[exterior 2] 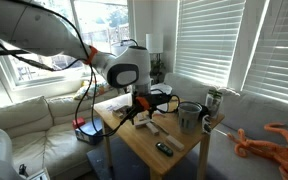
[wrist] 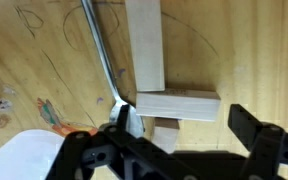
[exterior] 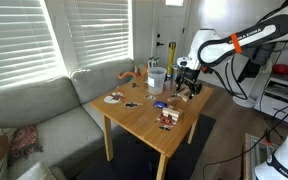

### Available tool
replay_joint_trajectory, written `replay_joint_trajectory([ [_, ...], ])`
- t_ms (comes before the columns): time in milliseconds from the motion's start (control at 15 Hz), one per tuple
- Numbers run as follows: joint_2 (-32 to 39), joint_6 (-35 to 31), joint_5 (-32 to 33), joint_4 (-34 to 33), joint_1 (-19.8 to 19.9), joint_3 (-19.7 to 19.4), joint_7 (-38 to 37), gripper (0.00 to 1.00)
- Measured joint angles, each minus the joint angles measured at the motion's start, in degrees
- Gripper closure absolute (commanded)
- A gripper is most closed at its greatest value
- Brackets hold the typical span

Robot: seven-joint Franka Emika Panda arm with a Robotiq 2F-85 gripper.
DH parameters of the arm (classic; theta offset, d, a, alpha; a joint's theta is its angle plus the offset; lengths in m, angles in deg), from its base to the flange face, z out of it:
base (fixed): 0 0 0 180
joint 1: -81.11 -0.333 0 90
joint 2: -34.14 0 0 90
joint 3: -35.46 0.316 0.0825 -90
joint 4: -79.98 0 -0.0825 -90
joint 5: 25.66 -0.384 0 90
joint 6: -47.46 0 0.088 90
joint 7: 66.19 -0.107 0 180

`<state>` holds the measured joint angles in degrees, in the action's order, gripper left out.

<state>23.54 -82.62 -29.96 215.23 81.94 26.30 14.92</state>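
Gripper [wrist: 184, 122] wide open, empty, just above the crosswise wooden block [wrist: 179, 103]; an off-centre finger could knock it against the plank [wrist: 144, 40] beside it.

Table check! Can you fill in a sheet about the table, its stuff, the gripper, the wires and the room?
Surface: wooden table, pen marks on it.
Job's things: wood blocks, at right angles, under the gripper.
Clutter: cup, orange toy, small bits.
Grippers: gripper open, over the blocks; touching cannot be told.
Cables: black cables along the arm.
Surroundings: couch, blinds.
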Motion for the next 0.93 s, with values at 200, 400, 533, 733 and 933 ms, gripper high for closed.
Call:
replay_joint_trajectory([
  [200,0.55,-0.11,-0.76,0.00,0.00,0.00,0.00,0.00],
  [400,1.20,-0.11,-0.81,0.00,-0.01,0.04,0.00,0.00],
  [533,1.50,-0.11,-0.81,0.00,-0.01,0.08,0.00,0.00],
  [733,1.69,-0.11,-0.81,0.00,-0.01,0.13,0.00,0.00],
  [933,1.76,-0.11,-0.81,0.00,-0.01,0.14,0.00,0.19],
])
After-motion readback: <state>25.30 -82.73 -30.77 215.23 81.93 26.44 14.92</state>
